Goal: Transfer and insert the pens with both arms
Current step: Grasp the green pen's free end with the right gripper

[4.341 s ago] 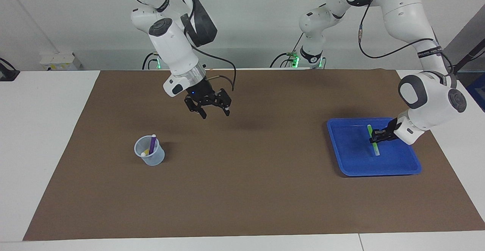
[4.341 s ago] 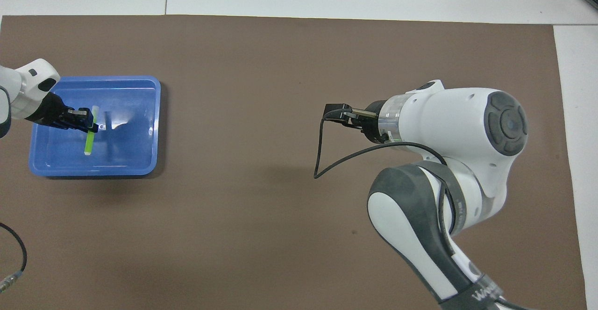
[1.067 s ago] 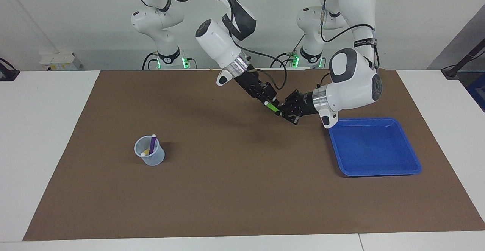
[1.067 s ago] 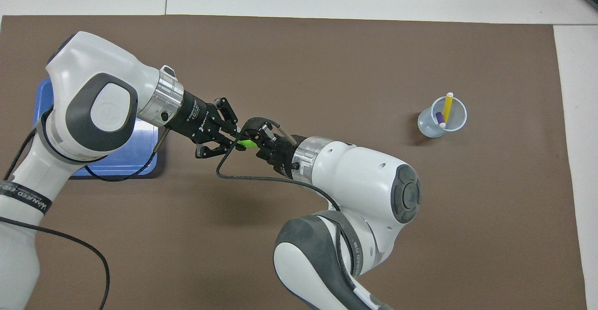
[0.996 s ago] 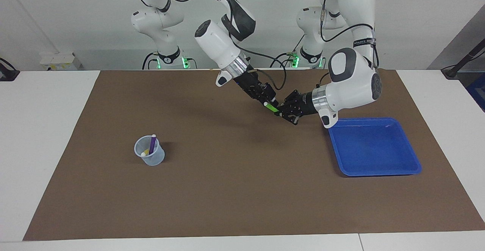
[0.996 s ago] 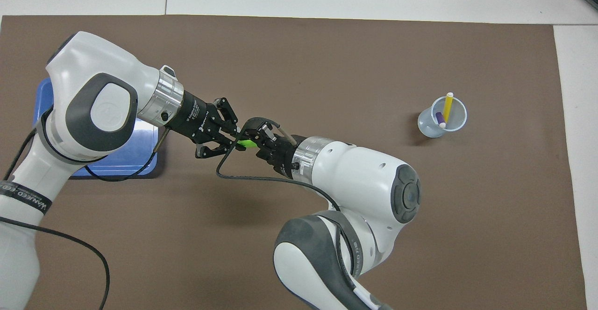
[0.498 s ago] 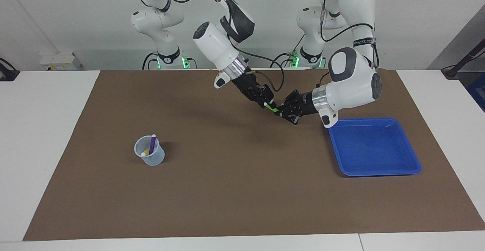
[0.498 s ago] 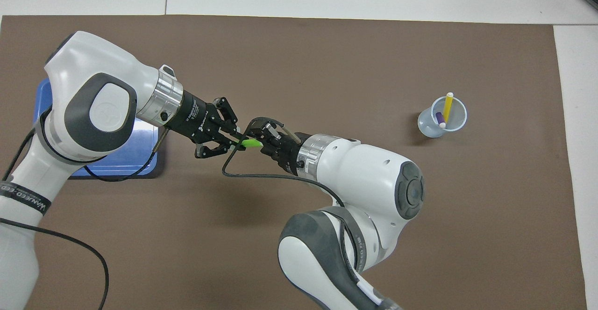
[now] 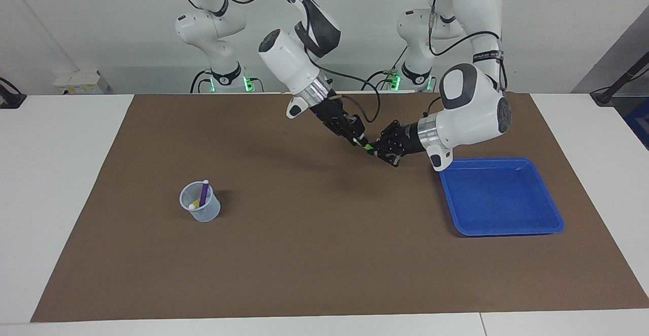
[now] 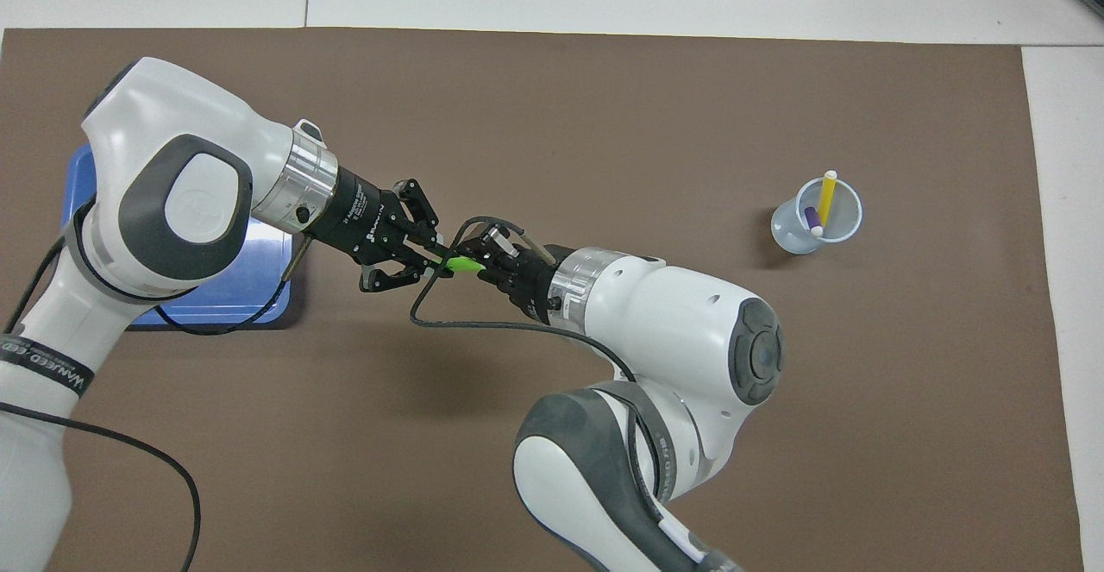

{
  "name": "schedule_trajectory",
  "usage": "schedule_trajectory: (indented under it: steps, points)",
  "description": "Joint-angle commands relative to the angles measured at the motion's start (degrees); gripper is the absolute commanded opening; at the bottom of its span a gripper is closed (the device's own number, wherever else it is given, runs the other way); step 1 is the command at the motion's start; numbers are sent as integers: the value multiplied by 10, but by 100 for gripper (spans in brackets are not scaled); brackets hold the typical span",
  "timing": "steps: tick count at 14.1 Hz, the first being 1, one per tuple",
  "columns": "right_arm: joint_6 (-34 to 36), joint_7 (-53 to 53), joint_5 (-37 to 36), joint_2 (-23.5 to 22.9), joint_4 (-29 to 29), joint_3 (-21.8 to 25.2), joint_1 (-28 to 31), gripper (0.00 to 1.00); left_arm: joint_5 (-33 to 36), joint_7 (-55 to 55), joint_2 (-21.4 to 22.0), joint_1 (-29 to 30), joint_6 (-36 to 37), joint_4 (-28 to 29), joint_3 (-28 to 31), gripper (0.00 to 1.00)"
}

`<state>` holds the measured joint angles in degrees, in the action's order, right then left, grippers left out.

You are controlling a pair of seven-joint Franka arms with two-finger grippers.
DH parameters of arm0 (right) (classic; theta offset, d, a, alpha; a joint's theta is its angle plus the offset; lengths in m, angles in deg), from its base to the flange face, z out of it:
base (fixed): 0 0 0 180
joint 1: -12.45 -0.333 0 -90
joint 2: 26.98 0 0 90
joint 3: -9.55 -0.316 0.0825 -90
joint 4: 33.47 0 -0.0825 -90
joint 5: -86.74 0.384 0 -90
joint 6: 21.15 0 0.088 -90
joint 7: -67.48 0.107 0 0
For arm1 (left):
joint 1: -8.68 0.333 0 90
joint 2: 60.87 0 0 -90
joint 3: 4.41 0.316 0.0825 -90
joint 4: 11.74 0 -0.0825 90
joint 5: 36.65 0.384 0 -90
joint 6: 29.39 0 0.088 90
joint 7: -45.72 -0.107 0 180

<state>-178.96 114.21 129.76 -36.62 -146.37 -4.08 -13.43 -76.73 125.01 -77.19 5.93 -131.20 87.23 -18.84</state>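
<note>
Here: cup [image 9: 201, 209] holds purple pen [image 9: 204, 193], yellow pen [image 10: 826, 200].

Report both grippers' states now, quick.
Left gripper: shut on the green pen, over the brown mat.
Right gripper: at the pen's other end; open or shut cannot be told.

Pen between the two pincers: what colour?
Bright green pen; clearest in the overhead view.

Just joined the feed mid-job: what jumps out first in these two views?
The two arms meet over the middle of the brown mat, the left tool shut on a green pen and the right tool at its other end. A clear cup with the yellow pen and purple pen stands toward the right arm's end, a blue tray toward the left arm's.
</note>
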Motion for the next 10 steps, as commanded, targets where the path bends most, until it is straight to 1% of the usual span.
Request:
schedule_trajectory:
  steps: [1, 2, 7, 8, 9, 10]
  points:
    - [-6, -9, 14, 2, -5, -4, 6, 12, -9, 4, 21, -7, -12, 21, 8, 0]
    - [-7, -8, 14, 2, -5, -4, 5, 0, -9, 4, 20, -7, -12, 21, 8, 0]
    - [-6, -7, 14, 1, -5, -4, 5, 0, -9, 6, 21, -7, -12, 21, 9, 0]
    - [-6, -7, 14, 1, -4, -4, 5, 0, -8, 7, 21, -7, -12, 21, 9, 11]
    - [-6, -7, 14, 1, -5, -4, 5, 0, -6, 4, 21, -6, -13, 20, 9, 38]
    - [-7, -7, 14, 1, -4, -4, 6, 0, -3, 2, 21, -6, -12, 19, 10, 84]
